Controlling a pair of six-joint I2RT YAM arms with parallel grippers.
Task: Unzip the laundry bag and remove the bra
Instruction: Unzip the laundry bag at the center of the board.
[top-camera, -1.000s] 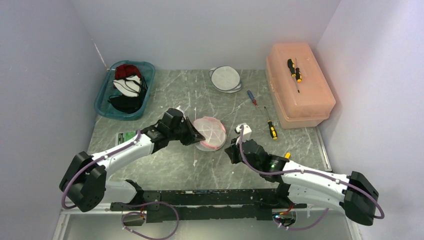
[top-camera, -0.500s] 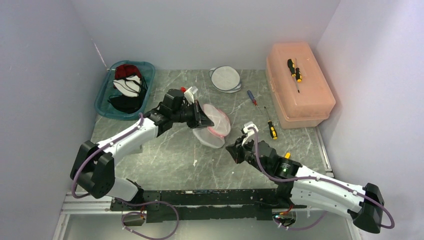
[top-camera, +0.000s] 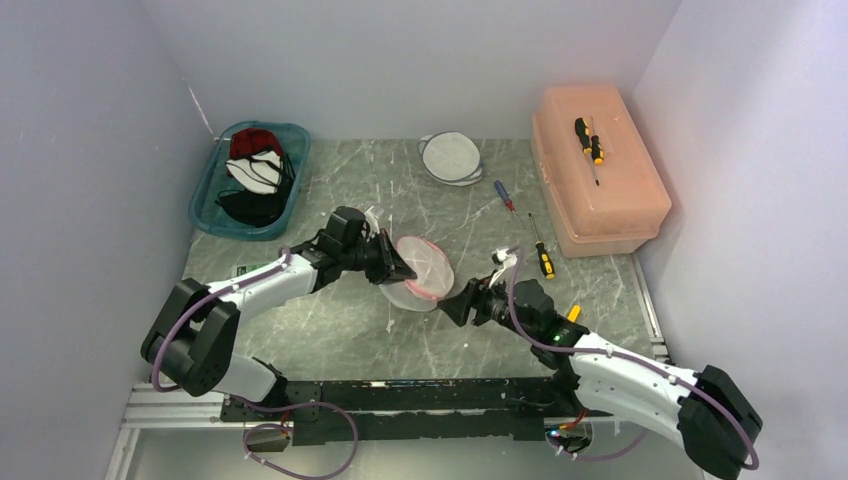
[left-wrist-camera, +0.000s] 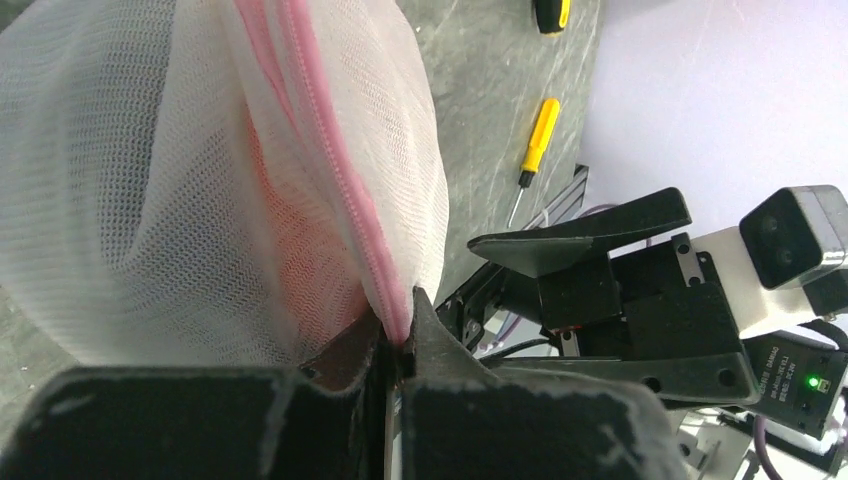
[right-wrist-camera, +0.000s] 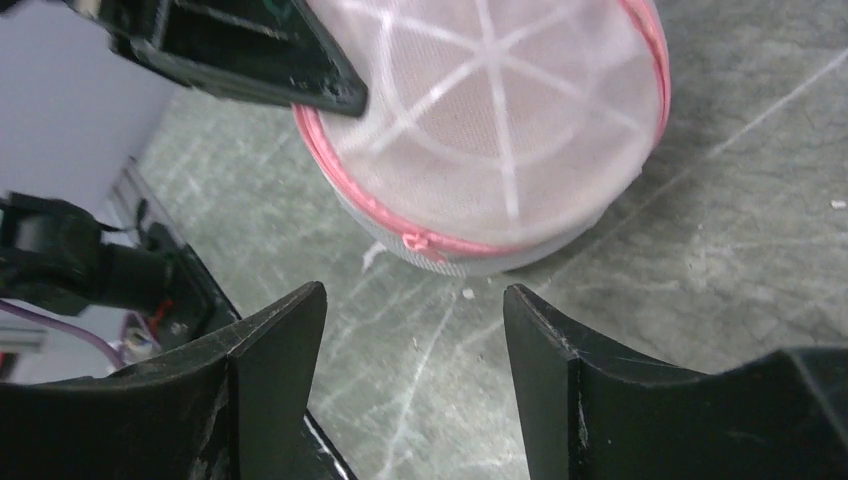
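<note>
The laundry bag (top-camera: 424, 266) is a round white mesh pouch with a pink zipper (left-wrist-camera: 331, 170) round its rim. It is tilted up off the table. My left gripper (top-camera: 399, 269) is shut on the bag's zipper edge (left-wrist-camera: 398, 330). A pinkish-red shade shows through the mesh (left-wrist-camera: 300, 240); the bra itself is hidden inside. My right gripper (top-camera: 456, 303) stands open just right of the bag and does not touch it. In the right wrist view the zipper pull (right-wrist-camera: 416, 240) lies just beyond the open right gripper (right-wrist-camera: 415, 305). The left fingers (right-wrist-camera: 260, 55) are at the bag's top left.
A teal bin (top-camera: 208, 200) of garments stands at the back left. A second round white pouch (top-camera: 450, 156) lies at the back. An orange box (top-camera: 600, 190) with a screwdriver (top-camera: 587, 138) on top is at the right. Two screwdrivers (top-camera: 541, 255) (top-camera: 505, 195) lie beside it.
My right gripper has gone from shut to open. My left gripper has lowered the bag slightly, still holding its edge.
</note>
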